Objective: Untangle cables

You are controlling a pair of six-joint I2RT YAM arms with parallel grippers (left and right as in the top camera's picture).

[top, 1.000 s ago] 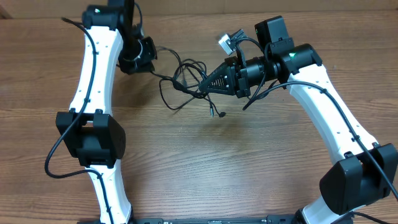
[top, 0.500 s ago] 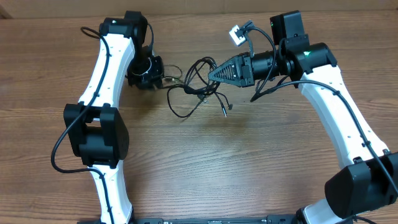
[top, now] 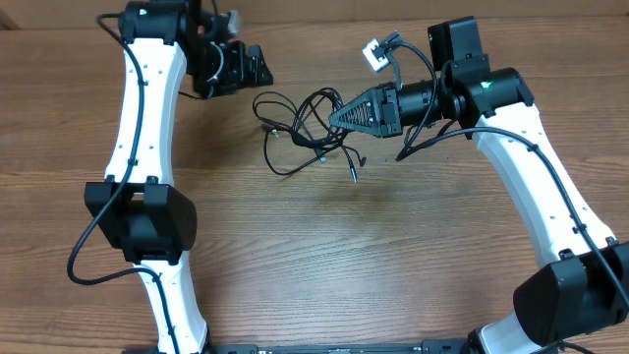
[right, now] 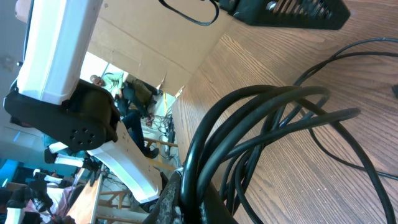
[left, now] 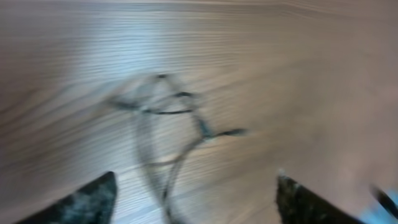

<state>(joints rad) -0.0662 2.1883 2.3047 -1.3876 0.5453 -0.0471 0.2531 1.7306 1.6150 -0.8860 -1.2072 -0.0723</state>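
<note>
Fingertips (left: 93,199) of the left gripper (top: 257,67) stand wide apart with nothing between them. My left wrist view is smeared, but I can see bare wood in the gap and the cables (top: 313,135) hanging beyond it, untouched. From overhead, that gripper sits left of centre over the table (top: 324,256), and the tangle starts just to its right, clear of it. The black loops hang in the air between the two arms, with one plug end (top: 352,178) trailing toward me. At its right edge the bundle runs into the right gripper (top: 334,116), which is clamped tight on several strands. My right wrist view shows them bunched together where they enter the jaws.
</note>
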